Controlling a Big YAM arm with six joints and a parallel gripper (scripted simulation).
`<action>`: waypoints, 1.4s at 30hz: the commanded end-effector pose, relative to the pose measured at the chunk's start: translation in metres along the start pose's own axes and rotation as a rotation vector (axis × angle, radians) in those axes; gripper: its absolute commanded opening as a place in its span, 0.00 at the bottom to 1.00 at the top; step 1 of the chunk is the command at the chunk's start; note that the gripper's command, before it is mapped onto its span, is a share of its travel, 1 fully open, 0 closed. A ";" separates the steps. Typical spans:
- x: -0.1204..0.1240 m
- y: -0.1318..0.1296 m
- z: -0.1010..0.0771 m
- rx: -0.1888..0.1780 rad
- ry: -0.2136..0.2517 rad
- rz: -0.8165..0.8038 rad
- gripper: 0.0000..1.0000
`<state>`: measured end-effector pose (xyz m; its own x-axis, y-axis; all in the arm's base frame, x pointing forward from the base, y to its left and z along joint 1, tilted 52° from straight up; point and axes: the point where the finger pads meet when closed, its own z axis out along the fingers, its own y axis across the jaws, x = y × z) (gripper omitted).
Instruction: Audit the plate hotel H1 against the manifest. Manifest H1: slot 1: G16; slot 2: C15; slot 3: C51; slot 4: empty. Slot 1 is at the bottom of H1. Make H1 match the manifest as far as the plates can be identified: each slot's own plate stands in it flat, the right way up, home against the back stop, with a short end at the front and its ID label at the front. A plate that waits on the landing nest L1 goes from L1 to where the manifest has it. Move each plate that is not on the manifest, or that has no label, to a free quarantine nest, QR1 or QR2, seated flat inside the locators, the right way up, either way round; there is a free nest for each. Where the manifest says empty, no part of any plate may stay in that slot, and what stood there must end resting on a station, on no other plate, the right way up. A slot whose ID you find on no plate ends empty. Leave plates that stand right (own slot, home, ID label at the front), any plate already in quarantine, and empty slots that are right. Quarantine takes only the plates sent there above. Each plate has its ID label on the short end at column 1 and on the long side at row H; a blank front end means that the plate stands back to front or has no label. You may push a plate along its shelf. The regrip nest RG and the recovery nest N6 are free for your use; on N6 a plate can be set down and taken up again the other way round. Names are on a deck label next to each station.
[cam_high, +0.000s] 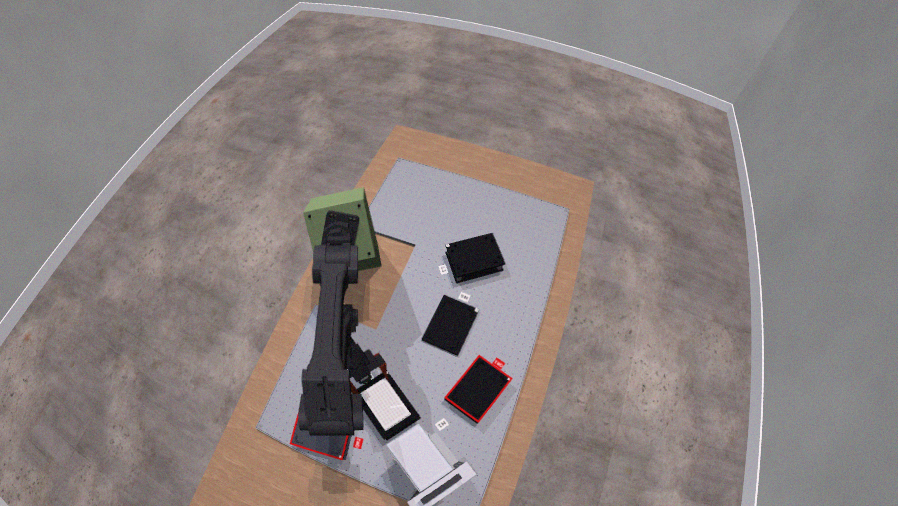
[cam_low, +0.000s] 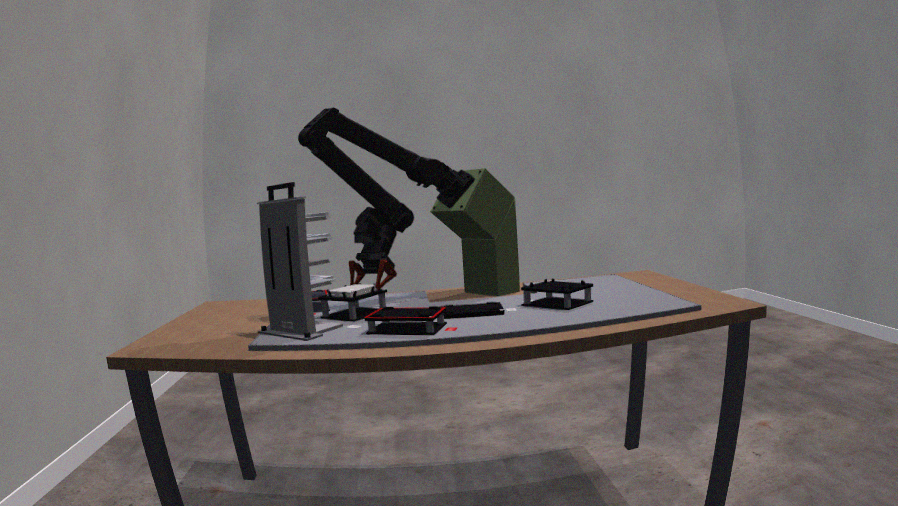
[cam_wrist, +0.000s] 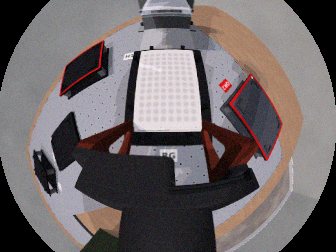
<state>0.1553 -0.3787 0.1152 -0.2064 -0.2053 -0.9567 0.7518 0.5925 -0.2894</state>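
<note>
A white well plate (cam_high: 387, 403) lies flat on a black raised nest in front of the plate hotel H1 (cam_high: 433, 471). It also shows in the side view (cam_low: 351, 290) and in the wrist view (cam_wrist: 167, 92). My gripper (cam_wrist: 166, 123) (cam_low: 372, 271) is closed on the plate, with its red-brown fingers on either side of the plate's near short end, low over the nest. I hold the plate. The hotel (cam_low: 285, 264) stands just beyond the plate's far end. Its slots are too small here to read, and I see no label on the plate.
Two red-edged quarantine nests stand without plates, one to the right (cam_high: 478, 388) and one partly under my arm (cam_high: 320, 443). A flat black nest (cam_high: 449, 324) and a raised black nest (cam_high: 475, 257) lie farther back. The green arm base (cam_high: 342, 229) stands at the left.
</note>
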 end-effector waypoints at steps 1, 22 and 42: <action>0.010 0.007 0.007 -0.018 0.015 0.027 0.93; 0.010 0.007 0.007 -0.018 0.015 0.027 1.00; 0.007 0.001 0.001 -0.002 0.014 0.024 1.00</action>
<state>0.1571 -0.3770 0.1144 -0.2086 -0.2067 -0.9559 0.7460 0.5984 -0.2922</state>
